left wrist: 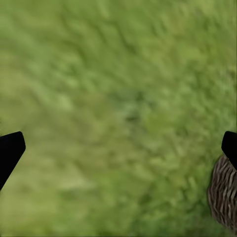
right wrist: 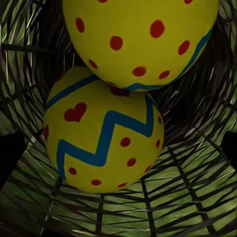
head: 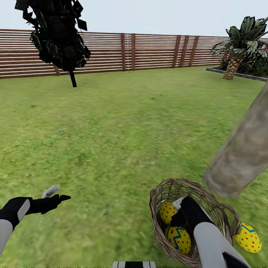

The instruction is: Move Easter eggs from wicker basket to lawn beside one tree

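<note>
Reaching into the wicker basket point(head: 208, 197), our right gripper point(right wrist: 118, 148), jaws wide, frames two Easter eggs point(right wrist: 101, 143): smooth, rigid, likely slippery, so we grip the zigzag middle.

The wicker basket point(head: 208, 203) stands on the lawn point(head: 111, 141), brown, deep and open-woven, tipped a little toward me, just beside the foot of the tree point(head: 242, 152). Two Easter eggs lie inside it, touching: one point(head: 178, 239) shows its blue zigzag band and red dots, the other point(head: 167, 211) sits deeper against the wall. The third egg point(head: 248, 237) lies on the grass just outside the basket's rim, near the thick, pale mottled trunk, which leans across my view.
</note>
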Motion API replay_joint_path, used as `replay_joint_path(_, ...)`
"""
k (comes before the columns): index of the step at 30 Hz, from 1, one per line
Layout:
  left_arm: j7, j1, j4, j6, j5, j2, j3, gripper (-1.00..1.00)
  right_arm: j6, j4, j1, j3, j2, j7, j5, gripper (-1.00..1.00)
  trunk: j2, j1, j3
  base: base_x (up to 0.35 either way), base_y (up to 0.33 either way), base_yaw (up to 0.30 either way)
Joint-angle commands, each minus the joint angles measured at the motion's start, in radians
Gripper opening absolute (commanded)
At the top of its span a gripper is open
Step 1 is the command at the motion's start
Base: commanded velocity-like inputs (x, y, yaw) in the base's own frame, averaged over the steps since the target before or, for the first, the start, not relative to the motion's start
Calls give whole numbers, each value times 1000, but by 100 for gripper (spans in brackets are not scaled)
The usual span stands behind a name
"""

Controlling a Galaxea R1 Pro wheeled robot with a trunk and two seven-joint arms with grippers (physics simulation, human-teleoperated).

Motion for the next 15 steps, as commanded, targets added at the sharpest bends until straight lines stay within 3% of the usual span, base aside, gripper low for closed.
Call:
replay_joint_path(1,0,-1,0,9,6,0,3,100,0,-2,-1,-7,2,9,10,100,-1,0,-5,0,0,0)
replay_joint_path(15,0,-1,0,8,6,0,3,100,0,-8,-1,-9,2,7,10,100,-4,6,-59,0,0,0)
